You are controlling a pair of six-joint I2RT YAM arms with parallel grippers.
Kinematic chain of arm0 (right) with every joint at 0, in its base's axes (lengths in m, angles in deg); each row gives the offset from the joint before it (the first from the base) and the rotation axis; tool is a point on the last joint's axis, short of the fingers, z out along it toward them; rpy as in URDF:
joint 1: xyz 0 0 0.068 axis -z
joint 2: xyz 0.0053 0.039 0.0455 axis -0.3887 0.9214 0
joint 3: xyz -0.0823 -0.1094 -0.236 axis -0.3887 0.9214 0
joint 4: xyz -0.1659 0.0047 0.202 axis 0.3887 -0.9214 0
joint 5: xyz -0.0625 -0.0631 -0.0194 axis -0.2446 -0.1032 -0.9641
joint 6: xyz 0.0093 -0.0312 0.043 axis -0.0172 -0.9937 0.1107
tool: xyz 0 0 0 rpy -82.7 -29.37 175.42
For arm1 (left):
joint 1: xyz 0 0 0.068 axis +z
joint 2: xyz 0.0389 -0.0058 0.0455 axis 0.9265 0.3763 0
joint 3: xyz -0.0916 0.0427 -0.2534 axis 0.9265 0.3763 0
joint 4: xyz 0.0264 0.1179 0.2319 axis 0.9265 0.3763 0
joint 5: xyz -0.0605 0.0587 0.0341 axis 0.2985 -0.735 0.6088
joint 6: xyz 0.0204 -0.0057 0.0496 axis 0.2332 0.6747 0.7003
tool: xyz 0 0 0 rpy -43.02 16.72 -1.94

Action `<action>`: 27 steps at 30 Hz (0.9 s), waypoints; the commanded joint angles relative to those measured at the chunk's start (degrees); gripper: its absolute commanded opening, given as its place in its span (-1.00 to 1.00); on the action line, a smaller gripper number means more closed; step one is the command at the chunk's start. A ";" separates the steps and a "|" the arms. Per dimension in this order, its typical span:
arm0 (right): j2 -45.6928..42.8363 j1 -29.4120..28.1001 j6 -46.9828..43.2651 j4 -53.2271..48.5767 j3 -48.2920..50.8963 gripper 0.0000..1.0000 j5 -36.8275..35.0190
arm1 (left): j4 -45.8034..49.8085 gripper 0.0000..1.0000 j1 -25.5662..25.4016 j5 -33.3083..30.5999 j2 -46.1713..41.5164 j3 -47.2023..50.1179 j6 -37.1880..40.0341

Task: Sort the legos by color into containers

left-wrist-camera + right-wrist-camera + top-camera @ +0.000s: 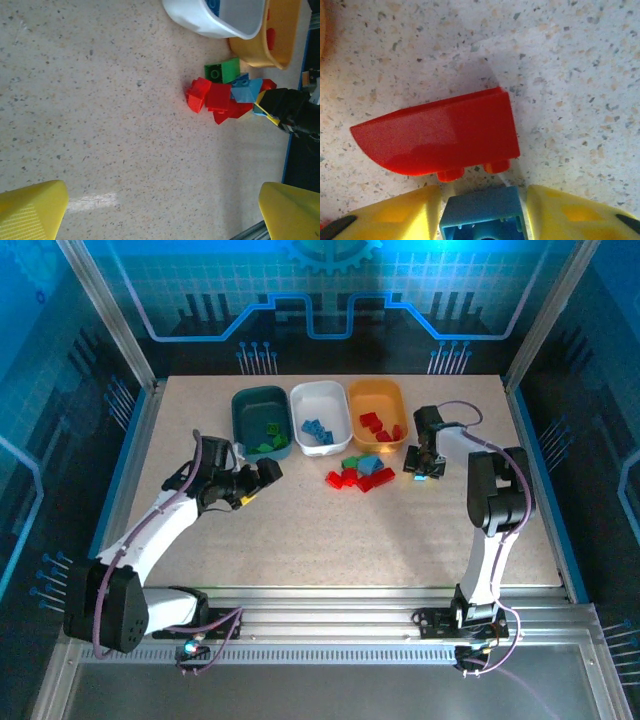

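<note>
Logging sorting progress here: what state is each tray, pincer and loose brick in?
Teal tray: holds green legos.
White tray: holds blue legos.
Orange tray: holds red legos.
Loose pile: unsorted on the table, colors mixed.
Left pincer: open, empty.
Right pincer: closing on a blue brick.
Red sloped brick: lying on the table, ungripped.
</note>
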 commanded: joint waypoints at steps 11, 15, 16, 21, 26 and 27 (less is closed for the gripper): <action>-18.47 -9.95 2.10 -2.17 2.02 -0.50 -5.96 | -2.34 0.98 -0.55 -1.13 -4.53 6.90 -3.65; -14.95 -16.61 -0.90 0.30 -4.50 -0.48 -0.94 | -6.14 0.98 -0.55 -2.81 -5.92 12.46 -7.70; -12.84 -17.87 -1.29 -0.23 -6.89 -0.48 -1.30 | -7.50 0.98 -0.55 -2.57 -6.07 13.87 -8.63; -3.50 -20.62 -2.43 0.99 -17.73 -0.48 -0.85 | -11.17 0.98 -0.64 -1.04 -8.72 20.36 -11.35; 5.24 -22.03 -5.43 -1.52 -28.79 -0.47 -1.24 | -10.04 0.98 -0.64 -0.32 -13.79 23.32 -10.80; 6.67 -22.40 -6.04 -1.85 -30.60 -0.47 -1.58 | -9.45 0.98 -0.64 -0.21 -14.64 23.35 -10.23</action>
